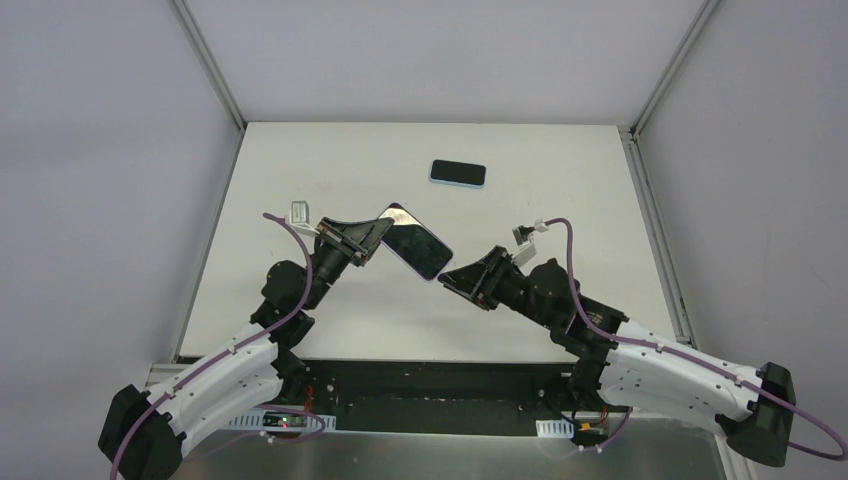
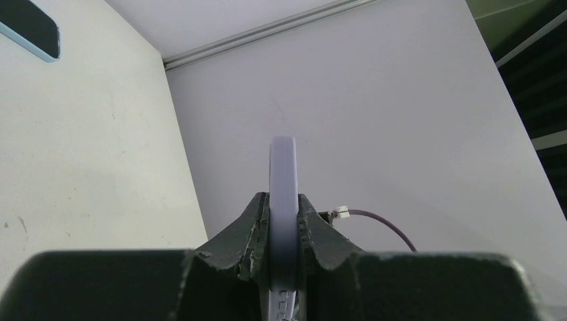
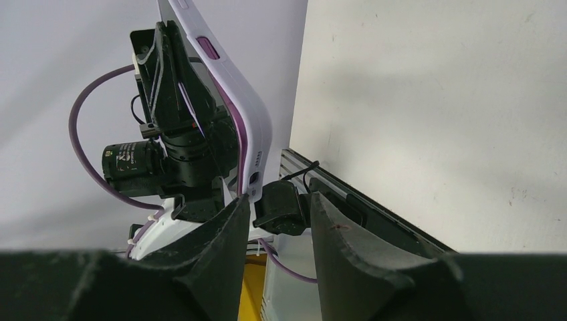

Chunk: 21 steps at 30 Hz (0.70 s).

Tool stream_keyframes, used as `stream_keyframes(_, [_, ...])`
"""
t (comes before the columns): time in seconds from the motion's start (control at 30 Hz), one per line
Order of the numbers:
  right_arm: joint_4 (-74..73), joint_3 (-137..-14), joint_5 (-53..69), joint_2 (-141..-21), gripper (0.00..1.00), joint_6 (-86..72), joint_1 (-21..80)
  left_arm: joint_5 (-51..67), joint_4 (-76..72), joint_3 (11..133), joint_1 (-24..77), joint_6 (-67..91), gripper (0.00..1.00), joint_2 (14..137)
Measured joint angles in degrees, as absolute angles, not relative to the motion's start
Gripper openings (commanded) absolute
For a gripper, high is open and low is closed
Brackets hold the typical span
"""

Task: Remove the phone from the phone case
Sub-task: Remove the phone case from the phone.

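A phone with a dark glossy screen (image 1: 415, 240) sits in a lilac phone case (image 3: 249, 127) and is held tilted above the table. My left gripper (image 1: 372, 237) is shut on the case's upper-left end. In the left wrist view the case's edge (image 2: 283, 180) stands upright, pinched between both fingers (image 2: 257, 224). My right gripper (image 1: 450, 278) is at the phone's lower right corner. In the right wrist view it (image 3: 277, 200) is open, with nothing between the fingers. Its left fingertip (image 3: 237, 210) touches the case's bottom corner beside the port.
A second dark phone with a light blue rim (image 1: 458, 173) lies flat at the back of the white table (image 1: 560, 200); it also shows as the blue-rimmed phone (image 2: 30, 27) in the left wrist view. Grey walls enclose the table on three sides. The left arm's wrist and purple cable (image 3: 87, 134) fill the right wrist view's left.
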State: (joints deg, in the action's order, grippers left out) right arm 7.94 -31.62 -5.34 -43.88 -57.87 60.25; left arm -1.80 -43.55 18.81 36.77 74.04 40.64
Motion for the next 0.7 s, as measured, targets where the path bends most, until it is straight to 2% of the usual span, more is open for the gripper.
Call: stream_keyframes(0.7, [8.4,-31.6,-6.0,-46.2,0.39,-60.7,60.2,-2.7,-43.2,18.8,37.6,72.3,0.0,39.9])
